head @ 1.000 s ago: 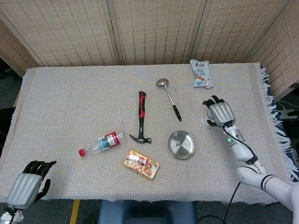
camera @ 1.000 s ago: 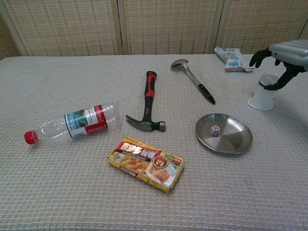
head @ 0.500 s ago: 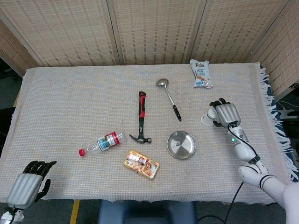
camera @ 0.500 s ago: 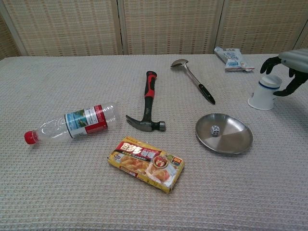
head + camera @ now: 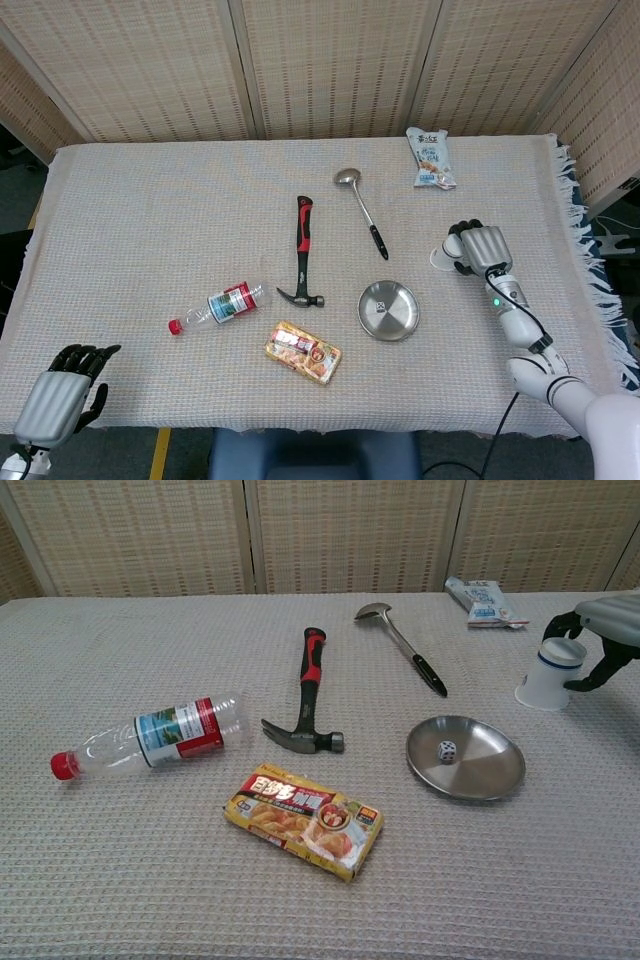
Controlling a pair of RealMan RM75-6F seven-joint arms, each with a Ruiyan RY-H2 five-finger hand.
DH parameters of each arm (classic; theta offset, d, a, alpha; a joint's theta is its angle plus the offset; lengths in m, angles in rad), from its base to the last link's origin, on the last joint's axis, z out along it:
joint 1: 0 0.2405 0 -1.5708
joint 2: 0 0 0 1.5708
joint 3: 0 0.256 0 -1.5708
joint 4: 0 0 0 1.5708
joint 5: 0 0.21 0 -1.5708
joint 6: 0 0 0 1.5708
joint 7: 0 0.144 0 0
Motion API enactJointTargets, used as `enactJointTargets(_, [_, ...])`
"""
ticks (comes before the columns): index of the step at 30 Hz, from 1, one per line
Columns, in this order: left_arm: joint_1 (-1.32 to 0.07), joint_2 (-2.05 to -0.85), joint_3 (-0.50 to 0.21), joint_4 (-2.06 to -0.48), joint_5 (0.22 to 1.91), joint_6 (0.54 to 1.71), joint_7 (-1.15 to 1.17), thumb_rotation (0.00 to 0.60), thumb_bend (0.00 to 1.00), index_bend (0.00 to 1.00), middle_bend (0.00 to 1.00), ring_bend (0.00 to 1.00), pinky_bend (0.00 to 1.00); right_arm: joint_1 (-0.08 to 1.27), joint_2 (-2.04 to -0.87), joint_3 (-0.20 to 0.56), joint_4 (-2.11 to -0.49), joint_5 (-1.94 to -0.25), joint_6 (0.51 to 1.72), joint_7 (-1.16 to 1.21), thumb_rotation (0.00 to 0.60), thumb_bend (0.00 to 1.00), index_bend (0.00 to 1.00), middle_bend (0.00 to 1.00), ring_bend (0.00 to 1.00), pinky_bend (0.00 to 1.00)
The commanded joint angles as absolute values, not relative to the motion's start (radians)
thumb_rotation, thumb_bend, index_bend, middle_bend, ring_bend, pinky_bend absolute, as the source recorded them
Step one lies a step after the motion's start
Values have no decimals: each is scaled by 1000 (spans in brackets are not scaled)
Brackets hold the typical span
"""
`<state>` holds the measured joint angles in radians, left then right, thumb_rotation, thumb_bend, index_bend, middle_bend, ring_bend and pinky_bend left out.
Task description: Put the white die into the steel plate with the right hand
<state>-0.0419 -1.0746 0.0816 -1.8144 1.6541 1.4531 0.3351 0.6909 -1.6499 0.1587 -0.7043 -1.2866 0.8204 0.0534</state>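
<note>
Left hand sat at the near left corner of the table, holding nothing, fingers curled but apart; not involved.

Going left to right across the cloth:
- bottle lay on its side, red cap to the left. Contents could not be made out.
- box of food lay flat, near edge, sealed as far as visible.
- hammer lay with its head toward the robot.
- ladle lay behind the plate, bowl away, nothing in it.
- plate sat right of the hammer head. The die lay inside it, left of centre, resting on the plate floor.
- packet lay at the far edge.
- cup, white with a blue band, stood mouth down, so it held nothing visible.

Right hand hovered at the cup, fingers spread and curved around it. Whether they touched it could not be told from either view; nothing appeared to be gripped.

Judgement on step: the grasp of the cup looked still under way; the die was already in the plate and the hand was well clear of it. What remained was to close the right hand on the cup. That move calls for care not to knock over the cup, which stood right under the fingers.
</note>
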Motion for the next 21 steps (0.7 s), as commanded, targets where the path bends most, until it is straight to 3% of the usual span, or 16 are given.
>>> enactJointTargets(1, [-42, -1074, 82, -1815, 1654, 1454, 335, 600, 560, 181, 267, 194, 187, 689, -1659, 159, -691, -1293, 836, 52, 600, 152, 406, 332, 283, 586])
enactJointTargets(9, [-42, -1074, 82, -1815, 1656, 1455, 334, 600, 560, 181, 267, 194, 187, 676, -1693, 174, -647, -1295, 902, 27, 600, 152, 622, 502, 452, 743])
enactJointTargets(13, [-42, -1074, 82, -1814, 1656, 1454, 334, 600, 560, 181, 267, 194, 187, 670, -1689, 179, -670, -1310, 949, 35, 600, 152, 652, 521, 479, 757])
enactJointTargets(17, [-43, -1075, 83, -1813, 1653, 1450, 336, 600, 560, 181, 267, 193, 187, 657, -1645, 178, -790, -1340, 1010, 65, 600, 152, 658, 525, 485, 761])
enactJointTargets(21, [-43, -1075, 83, -1814, 1654, 1450, 337, 600, 560, 181, 267, 194, 187, 640, -1557, 172, -1011, -1370, 1048, 83, 600, 152, 658, 525, 485, 761])
